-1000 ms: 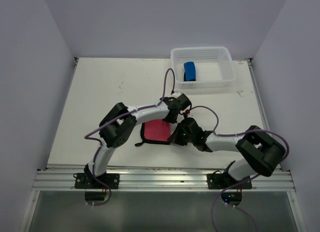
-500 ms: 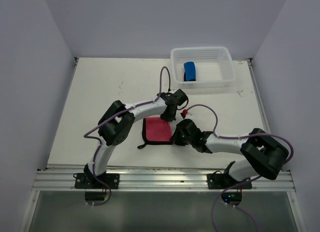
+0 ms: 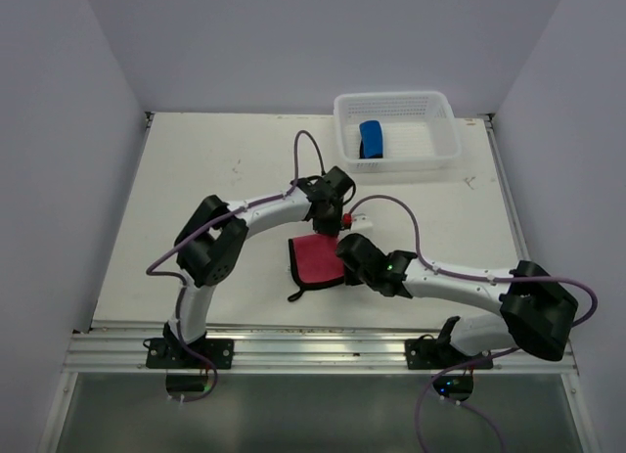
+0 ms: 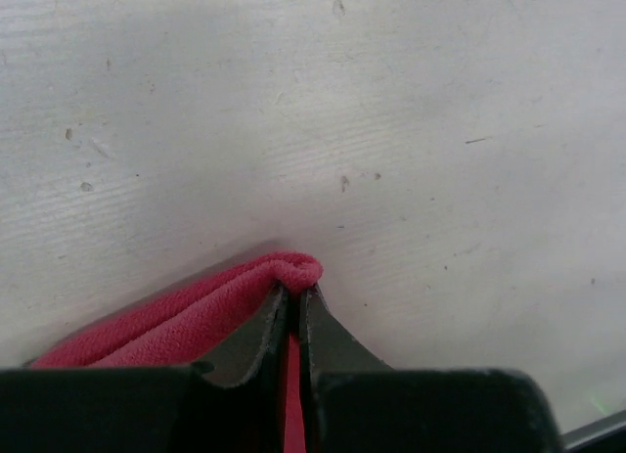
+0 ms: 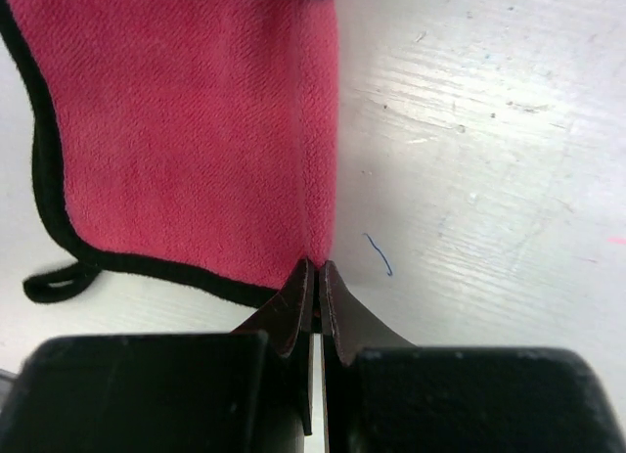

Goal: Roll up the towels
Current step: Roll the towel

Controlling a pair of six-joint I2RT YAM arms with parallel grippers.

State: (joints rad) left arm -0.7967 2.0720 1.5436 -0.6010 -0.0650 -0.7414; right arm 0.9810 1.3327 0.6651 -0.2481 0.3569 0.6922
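Pink-red cloth shows in both wrist views: the pink-red towel point(image 3: 315, 259), a soft square with dark edging, lies doubled over on the white table point(image 3: 215, 179) between the arms. The left gripper point(image 4: 293, 292) is clenched on the far end of the folded edge. The right gripper point(image 5: 315, 269) is pinched tight at the near end of that edge, seemingly on the cloth. The blue towel point(image 3: 372, 138), a short rolled cylinder, sits in the white mesh plastic basket point(image 3: 391, 97). Rolling the second towel looks barely begun. Next, both claws would need to turn the fold evenly toward the free hem.
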